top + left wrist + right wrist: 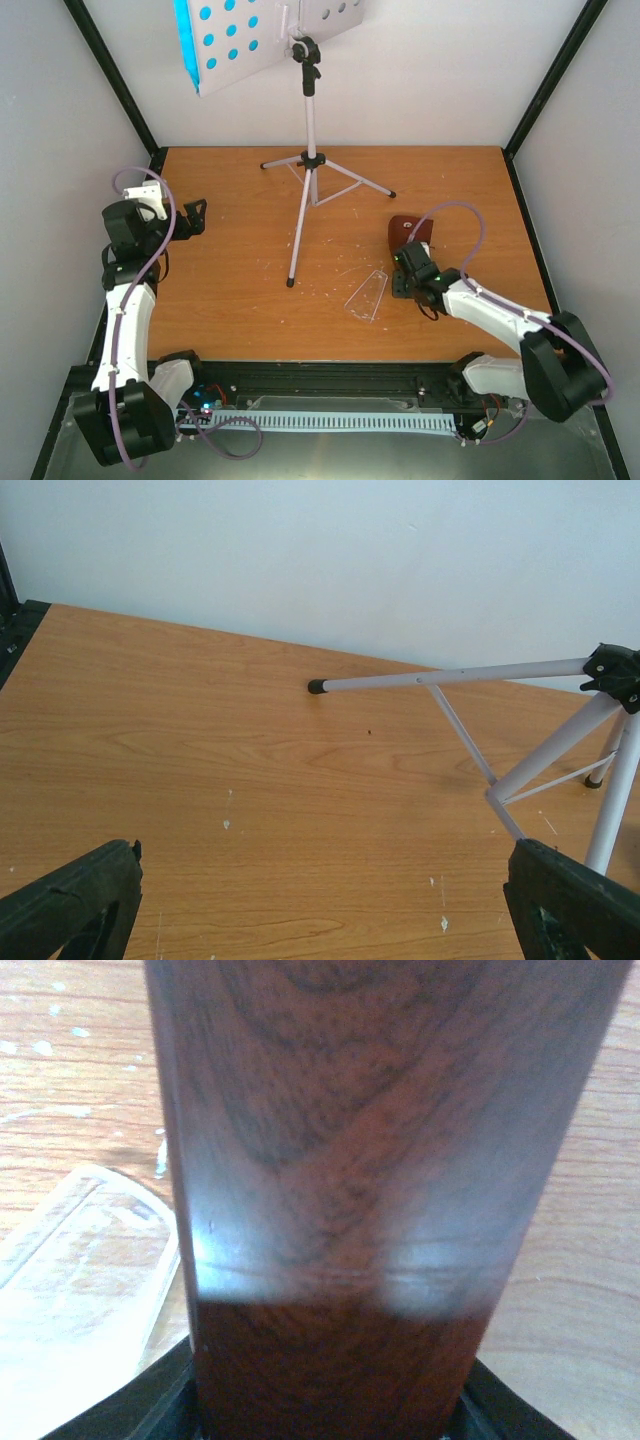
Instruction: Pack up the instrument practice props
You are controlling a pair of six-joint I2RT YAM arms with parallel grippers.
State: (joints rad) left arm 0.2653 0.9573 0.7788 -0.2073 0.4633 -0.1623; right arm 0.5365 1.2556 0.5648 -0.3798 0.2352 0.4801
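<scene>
The white tripod music stand (310, 130) stands at the back middle of the table. Its hole-punched desk (270, 35) is at the top, and a blue sheet (184, 38) shows at its left edge and through the holes. No white sheet can be made out. The brown metronome (408, 230) lies right of the stand and fills the right wrist view (370, 1140). My right gripper (410, 265) is shut on it. The clear cover (367, 294) lies off it on the table (80, 1280). My left gripper (192, 218) is open and empty at the left, facing the stand's legs (470, 675).
The wooden table (230, 290) is walled by white panels on three sides, with black corner posts (120, 80). The stand's three legs spread across the back middle; one foot (290, 283) reaches toward the front. Pale flecks mark the wood.
</scene>
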